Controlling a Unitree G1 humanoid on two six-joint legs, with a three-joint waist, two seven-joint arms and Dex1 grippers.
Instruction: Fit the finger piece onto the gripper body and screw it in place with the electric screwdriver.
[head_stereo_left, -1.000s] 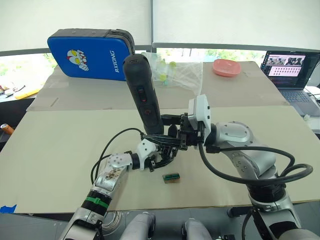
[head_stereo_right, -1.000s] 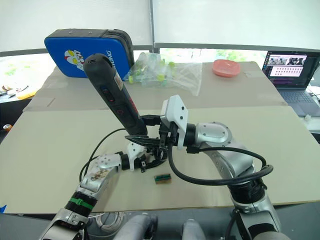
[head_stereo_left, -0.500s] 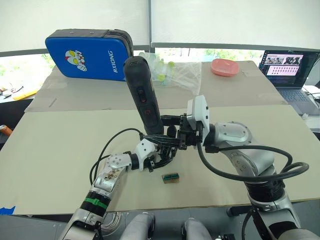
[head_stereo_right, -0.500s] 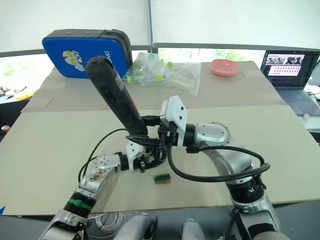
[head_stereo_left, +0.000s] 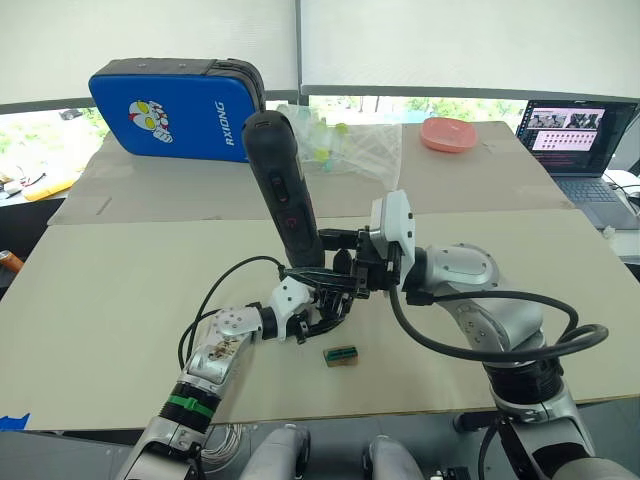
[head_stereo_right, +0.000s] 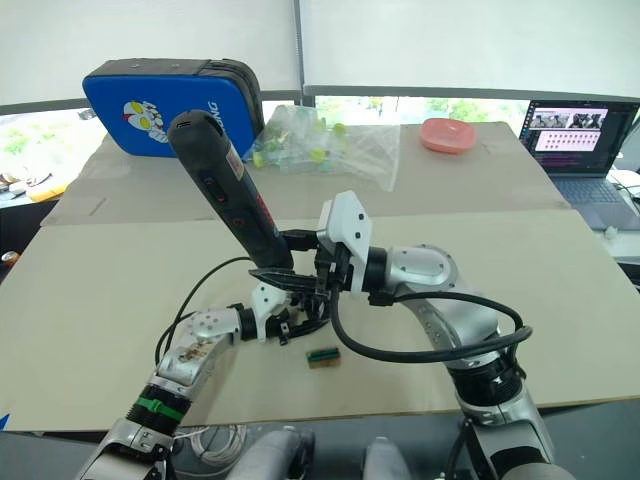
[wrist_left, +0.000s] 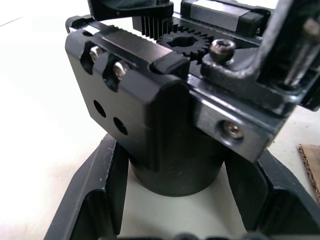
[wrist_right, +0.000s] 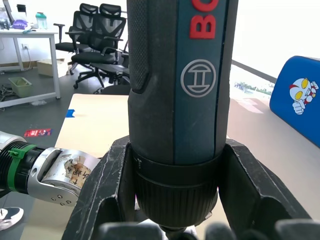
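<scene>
On table, gripper body (wrist_left: 165, 130), electric screwdriver (head_stereo_left: 285, 195) above

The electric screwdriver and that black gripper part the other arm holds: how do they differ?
The electric screwdriver is a long cylinder standing nearly upright, leaning slightly; the gripper body is short and blocky, with gear teeth and screws on top. The screwdriver rises high above the table in the right gripper; the gripper body sits low in the left gripper. Both are black, each clamped between two fingers.
</scene>
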